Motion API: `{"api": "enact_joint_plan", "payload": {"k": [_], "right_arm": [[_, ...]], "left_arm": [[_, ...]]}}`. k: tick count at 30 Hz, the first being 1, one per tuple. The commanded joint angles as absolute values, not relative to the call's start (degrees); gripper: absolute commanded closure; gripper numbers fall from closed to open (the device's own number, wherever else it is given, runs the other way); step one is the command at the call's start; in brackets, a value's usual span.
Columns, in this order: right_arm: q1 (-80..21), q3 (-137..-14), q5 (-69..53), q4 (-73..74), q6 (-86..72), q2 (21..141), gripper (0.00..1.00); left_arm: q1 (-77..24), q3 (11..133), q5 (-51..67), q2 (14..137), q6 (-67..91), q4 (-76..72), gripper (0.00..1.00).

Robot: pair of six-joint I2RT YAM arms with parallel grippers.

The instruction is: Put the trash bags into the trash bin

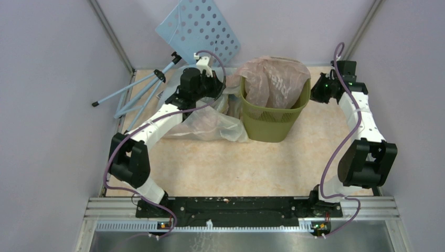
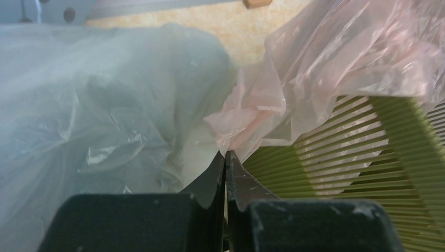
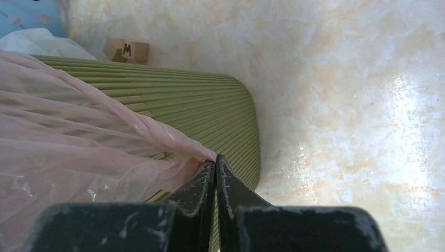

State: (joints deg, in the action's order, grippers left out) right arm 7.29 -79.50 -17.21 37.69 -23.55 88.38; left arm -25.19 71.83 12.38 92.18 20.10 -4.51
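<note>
Stuffing pink bag (image 1: 273, 79) into bin (image 1: 267, 125): pinched at rim by right hand (image 3: 215, 157), touched by pressed-together left hand (image 2: 225, 154); next, grab clear bag (image 1: 210, 123) left of bin

Beige marbled table (image 1: 252, 168): green bin (image 1: 273, 123), clear bag (image 1: 210, 123), wooden block (image 3: 126, 50).

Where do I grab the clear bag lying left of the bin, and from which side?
Pinch a raised crumpled fold on top of the clear bag, coming down from above. It lies slumped on the table beside the trash bin's left wall, so a sideways pass would likely only push the thin film.
</note>
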Motion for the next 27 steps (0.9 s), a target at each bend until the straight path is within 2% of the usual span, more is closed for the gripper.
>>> {"api": "enact_joint_plan", "payload": {"k": [1,4,7,8,13,18,23,27], "right_arm": [[7.6,-79.1,-18.0,36.3,-22.4,87.9,1.0],[7.6,-80.0,-16.9,37.3,-22.1,87.1,0.94],[7.6,-81.6,-12.9,38.6,-22.0,84.7,0.84],[7.6,-82.3,-11.5,39.1,-22.0,83.9,0.82],[7.6,-85.7,-5.9,41.2,-22.0,81.0,0.67],[7.6,-87.9,-1.0,41.4,-19.1,77.5,0.52],[7.6,-90.2,-3.6,37.5,-13.3,74.3,0.43],[7.5,-93.4,-13.8,34.9,-10.7,75.6,0.43]], "left_arm": [[-25.0,71.0,15.6,92.4,21.8,-6.3,0.97],[-25.0,72.0,16.5,92.5,21.9,-4.7,0.95],[-25.0,72.0,15.7,90.9,22.0,-4.6,0.88],[-25.0,71.7,15.1,90.1,22.2,-4.5,0.83],[-25.0,71.5,7.2,86.7,24.8,0.5,0.46],[-25.0,72.4,-3.8,82.7,26.7,7.9,0.24],[-25.0,73.3,3.7,80.0,21.9,1.3,0.19],[-25.0,78.6,13.2,82.2,17.3,-2.5,0.18]]}}
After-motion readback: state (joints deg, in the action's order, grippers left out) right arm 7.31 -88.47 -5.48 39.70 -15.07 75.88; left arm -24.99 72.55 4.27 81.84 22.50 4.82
